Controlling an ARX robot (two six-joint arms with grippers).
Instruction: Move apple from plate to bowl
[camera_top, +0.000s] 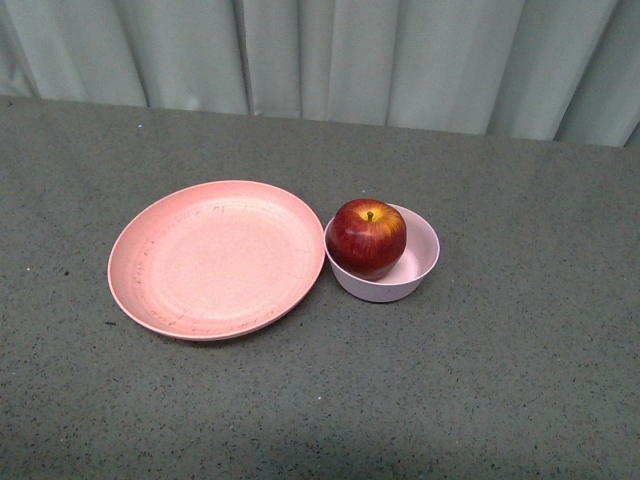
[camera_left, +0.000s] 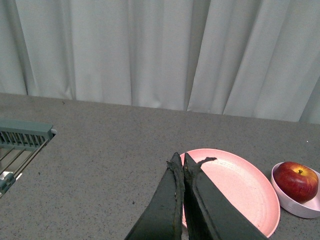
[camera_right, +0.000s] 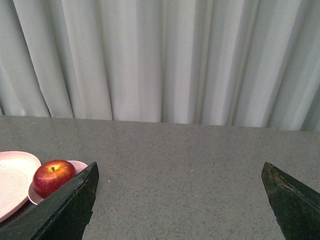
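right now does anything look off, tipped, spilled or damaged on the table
Nothing stands out. The apple sits stem up inside the bowl, which stands level right beside the plate. The plate lies flat and bare, with only faint speckling. The left gripper is shut and the right gripper open, both holding nothing.

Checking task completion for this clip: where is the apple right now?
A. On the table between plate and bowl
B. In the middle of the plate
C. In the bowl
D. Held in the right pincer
C: the apple sits inside the bowl, the plate beside it is bare, and the right pincer is open and holds nothing.
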